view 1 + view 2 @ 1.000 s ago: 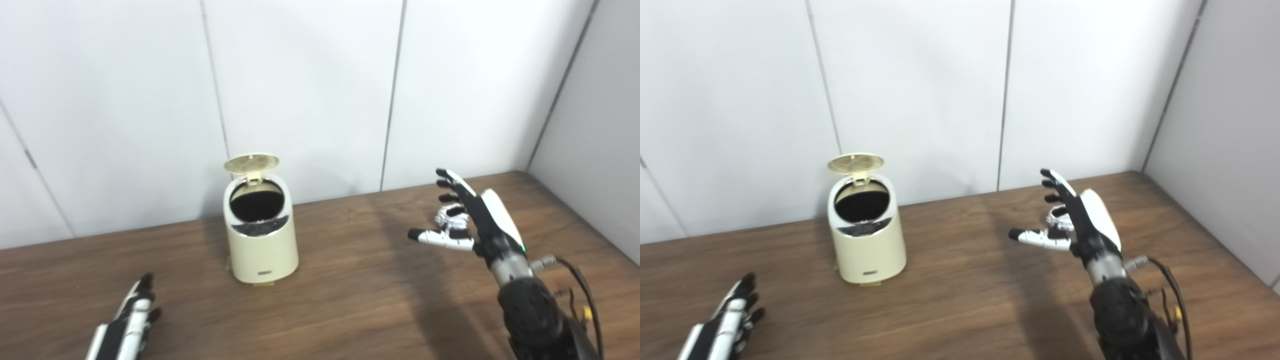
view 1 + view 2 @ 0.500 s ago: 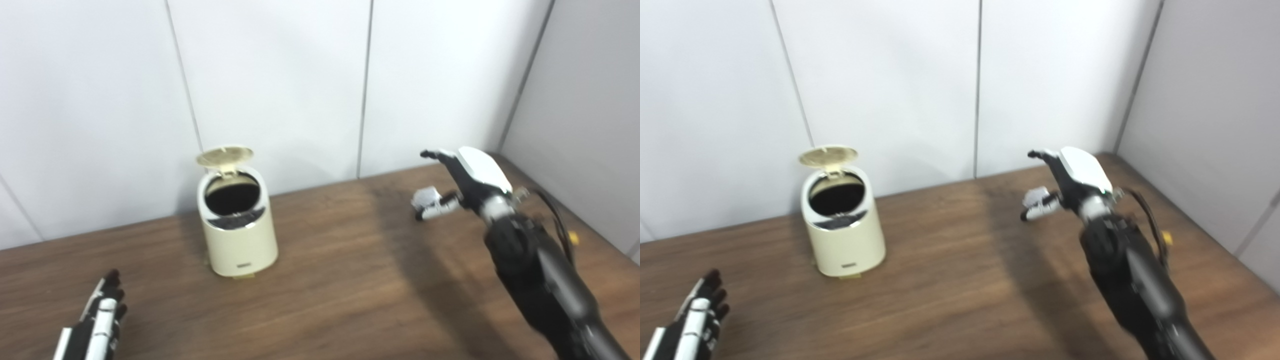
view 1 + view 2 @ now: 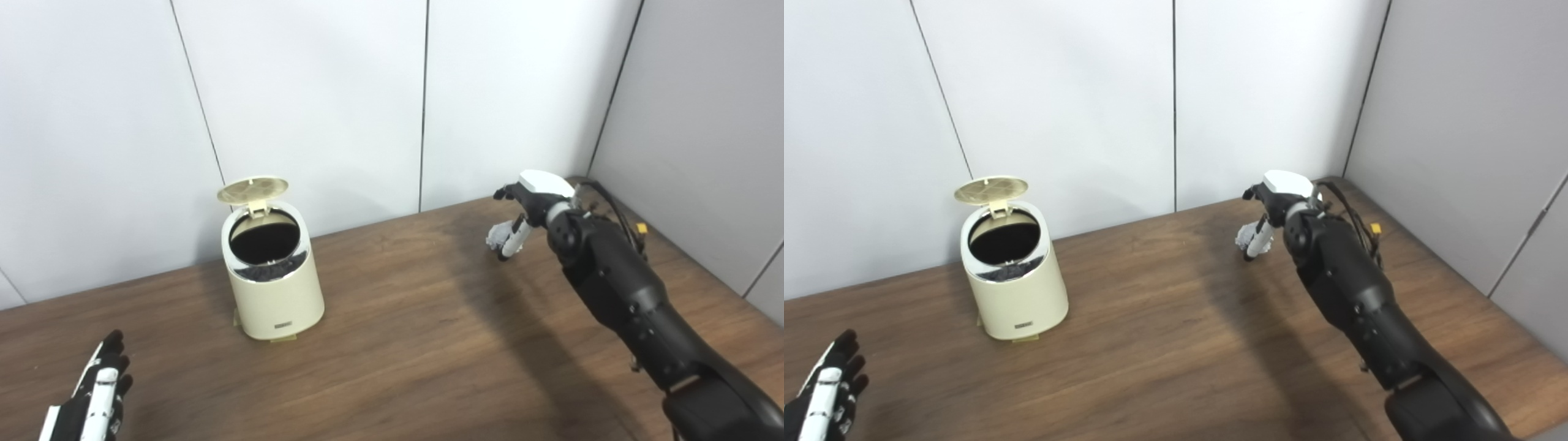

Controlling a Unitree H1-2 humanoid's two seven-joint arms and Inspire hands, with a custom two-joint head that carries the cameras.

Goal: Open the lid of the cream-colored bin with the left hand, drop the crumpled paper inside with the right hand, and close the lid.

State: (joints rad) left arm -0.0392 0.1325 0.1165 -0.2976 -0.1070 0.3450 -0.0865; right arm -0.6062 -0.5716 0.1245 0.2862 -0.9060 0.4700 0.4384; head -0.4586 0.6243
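The paper (image 3: 501,236), a small white crumpled ball, lay on the table (image 3: 404,343) in the right half of the frame, directly under the right hand (image 3: 528,202). That hand arched over it, palm down with fingers curled toward it; whether they had clamped on the paper or only touched it could not be told. The left hand (image 3: 92,401) hovered at the lower left corner, on edge, fingers slightly apart, holding nothing, well apart from the bin (image 3: 272,278). The bin stood left of centre, far from the paper, its lid (image 3: 252,190) tipped up at the back and the dark opening exposed.

There was one bin, one paper ball and two hands. The table was dark brown wood grain. Pale wall panels with thin vertical seams stood behind it, and a grey panel closed the right side.
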